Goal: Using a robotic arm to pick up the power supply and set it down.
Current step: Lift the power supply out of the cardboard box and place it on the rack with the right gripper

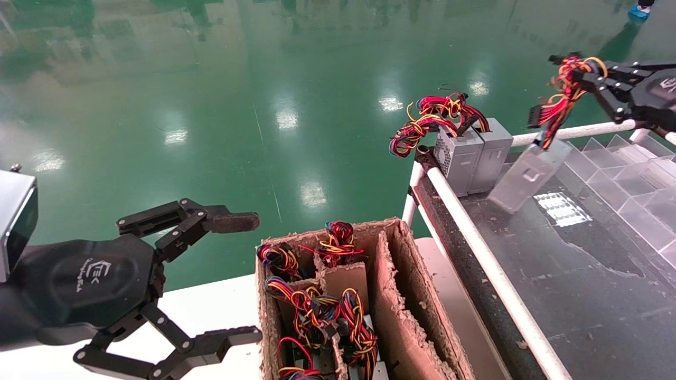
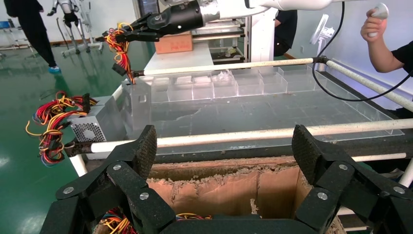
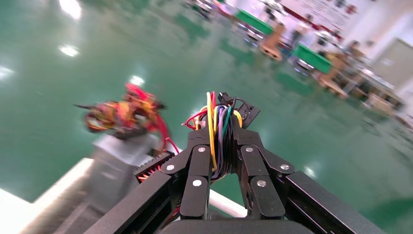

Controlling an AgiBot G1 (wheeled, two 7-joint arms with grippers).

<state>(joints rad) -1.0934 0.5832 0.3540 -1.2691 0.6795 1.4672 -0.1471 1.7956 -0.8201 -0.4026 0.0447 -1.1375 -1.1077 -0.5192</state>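
The right arm's black linkage gripper (image 1: 583,74) has its jaws closed on the bundle of red, yellow and orange wires (image 1: 561,97) of a small grey metal power supply box (image 1: 528,174). The box itself is not between the jaws: it hangs below them from the wire bundle, tilted, its long axis running slantwise down and away from the jaws toward the dark glassy tabletop (image 1: 581,274). Its lower corner looks close to that surface, but whether it touches I cannot tell. In the right wrist view the wires (image 3: 217,131) run straight up between the closed fingers (image 3: 199,165), and the box itself is out of sight.

Just beyond the hanging box, on the side away from the jaws, two more grey supplies (image 1: 472,158) stand upright side by side at the tabletop's corner against the white rail (image 1: 475,237), wires bunched on top. The set-down, as I judge it, turns on this: the box swings under the jaws, so the jaws must come down over the bare tabletop beside those two without knocking them.

The left gripper (image 1: 216,279) hangs with jaws spread wide beside the brown cardboard divider box (image 1: 401,316) of wired supplies, well apart from the carried box; the right arm is plainly the working one.
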